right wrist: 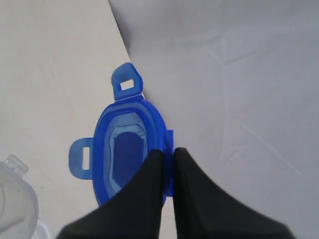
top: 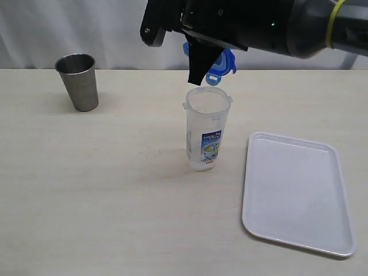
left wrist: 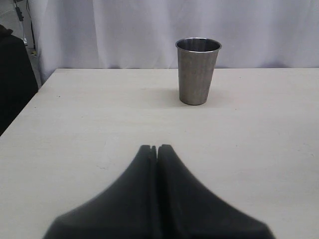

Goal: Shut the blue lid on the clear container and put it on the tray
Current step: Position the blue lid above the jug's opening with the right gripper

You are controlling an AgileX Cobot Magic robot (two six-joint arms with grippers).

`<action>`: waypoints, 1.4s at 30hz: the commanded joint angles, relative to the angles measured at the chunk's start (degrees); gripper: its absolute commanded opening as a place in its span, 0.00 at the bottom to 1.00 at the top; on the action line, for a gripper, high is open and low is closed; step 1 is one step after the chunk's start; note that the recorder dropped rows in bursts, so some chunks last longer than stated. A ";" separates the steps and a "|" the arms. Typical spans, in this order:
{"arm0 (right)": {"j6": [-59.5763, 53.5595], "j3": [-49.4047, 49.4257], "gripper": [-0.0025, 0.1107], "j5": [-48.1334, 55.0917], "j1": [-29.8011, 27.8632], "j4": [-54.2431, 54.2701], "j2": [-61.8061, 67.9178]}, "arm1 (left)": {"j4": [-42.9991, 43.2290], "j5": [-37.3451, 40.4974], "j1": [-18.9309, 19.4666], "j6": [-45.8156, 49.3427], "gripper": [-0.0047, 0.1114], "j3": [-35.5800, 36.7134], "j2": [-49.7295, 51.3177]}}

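Right gripper (right wrist: 168, 151) clamped on lid (right wrist: 127, 159) rim, lid hanging just above open container (top: 206, 129) (upright, near tray (top: 296, 192)). Left gripper (left wrist: 157, 147) closed, empty. Remaining: seat lid, snap shut, move container onto tray.

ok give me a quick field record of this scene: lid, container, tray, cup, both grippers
lid: blue lid, off the container, held in the air above its open top
container: clear container, upright on the table
tray: white tray, nothing on it
cup: steel cup, upright, apart from the rest
right arm: right gripper shut on the lid's edge
left arm: left gripper shut, holding nothing
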 commanded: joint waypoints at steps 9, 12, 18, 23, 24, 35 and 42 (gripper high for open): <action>8.41 0.48 0.06 14.14 0.00 2.00 -9.05 | 0.25 -0.37 0.12 -0.12 0.11 0.16 -0.07; 8.67 0.48 0.06 16.99 0.00 10.81 -10.80 | 0.25 -0.37 0.12 -0.12 0.11 0.16 -0.07; 11.64 0.48 0.06 16.75 0.00 11.31 -10.38 | 0.14 -0.37 0.01 -0.12 0.11 0.16 -0.07; 15.25 0.48 0.06 17.00 0.00 5.50 -7.83 | 0.14 -0.37 0.01 -0.12 0.11 0.16 -0.07; 16.76 0.48 0.06 17.00 0.00 4.34 -7.13 | 0.14 -0.37 0.01 -0.12 0.11 0.16 -0.07; 20.46 0.48 0.06 17.90 3.65 3.88 -2.94 | 0.14 -0.37 0.01 -0.12 0.11 0.16 -0.07; 22.09 0.48 0.06 20.50 9.75 -1.52 -2.94 | 0.14 -0.37 0.01 -0.12 0.11 0.16 -0.07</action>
